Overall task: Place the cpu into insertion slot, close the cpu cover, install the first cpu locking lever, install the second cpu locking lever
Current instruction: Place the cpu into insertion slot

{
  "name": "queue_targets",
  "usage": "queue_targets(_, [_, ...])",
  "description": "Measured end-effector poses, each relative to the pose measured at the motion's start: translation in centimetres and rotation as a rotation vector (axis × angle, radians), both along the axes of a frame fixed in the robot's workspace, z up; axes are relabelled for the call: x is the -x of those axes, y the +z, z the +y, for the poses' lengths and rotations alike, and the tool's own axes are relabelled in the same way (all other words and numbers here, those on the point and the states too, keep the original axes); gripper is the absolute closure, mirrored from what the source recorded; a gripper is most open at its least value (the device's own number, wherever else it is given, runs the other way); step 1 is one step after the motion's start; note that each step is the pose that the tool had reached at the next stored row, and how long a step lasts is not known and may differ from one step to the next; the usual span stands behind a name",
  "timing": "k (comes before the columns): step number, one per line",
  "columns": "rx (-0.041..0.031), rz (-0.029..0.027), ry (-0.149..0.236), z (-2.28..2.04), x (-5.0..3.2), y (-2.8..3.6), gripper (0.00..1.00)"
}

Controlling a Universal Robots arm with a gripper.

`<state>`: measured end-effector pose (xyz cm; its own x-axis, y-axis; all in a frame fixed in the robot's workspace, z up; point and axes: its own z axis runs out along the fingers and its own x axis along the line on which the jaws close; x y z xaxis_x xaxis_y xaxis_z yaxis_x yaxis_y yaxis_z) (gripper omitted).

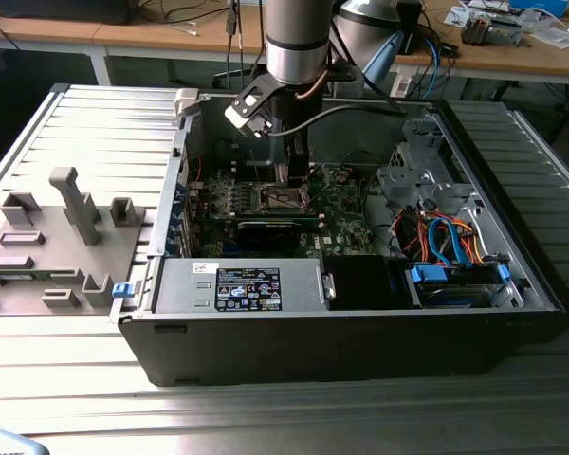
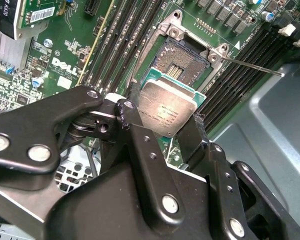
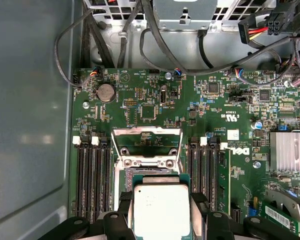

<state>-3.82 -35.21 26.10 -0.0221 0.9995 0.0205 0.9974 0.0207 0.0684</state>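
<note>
Clearly the seating of the chip is the step in hand. The black metal gripper (image 2: 162,120) has its jaws clamped on two opposite edges of the small, flat, square silver-grey cpu (image 2: 167,105). The chip hangs over the near edge of the square, dark, metal-rimmed insertion slot (image 2: 182,60) and is not yet seated. In the first wrist view the thin, silvery, window-framed cpu cover (image 3: 147,131) stands flipped open on the far side of the slot, so the way down looks free.

To do this well, I judge the chip should be kept level and squared to the slot's rim. It should be brought over the centre and lowered straight, with no sideways slide. The slot's bed is a fine field of glinting contacts that would likely bend under a scrape. Release should come only once the chip lies flat within the rim.

The chip's top is matt metal with rounded corners on a green base. Its edges are thin and give the jaws little purchase. The glossy green motherboard (image 3: 140,100) is crowded with long black memory slots (image 3: 92,175), and a thin steel wire lever (image 2: 255,67) juts out beside the slot.
</note>
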Motion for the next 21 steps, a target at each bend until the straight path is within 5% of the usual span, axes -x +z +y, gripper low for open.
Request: queue_targets(21, [0.0001, 0.0000, 0.000, 0.00, 0.00, -0.37, 0.45])
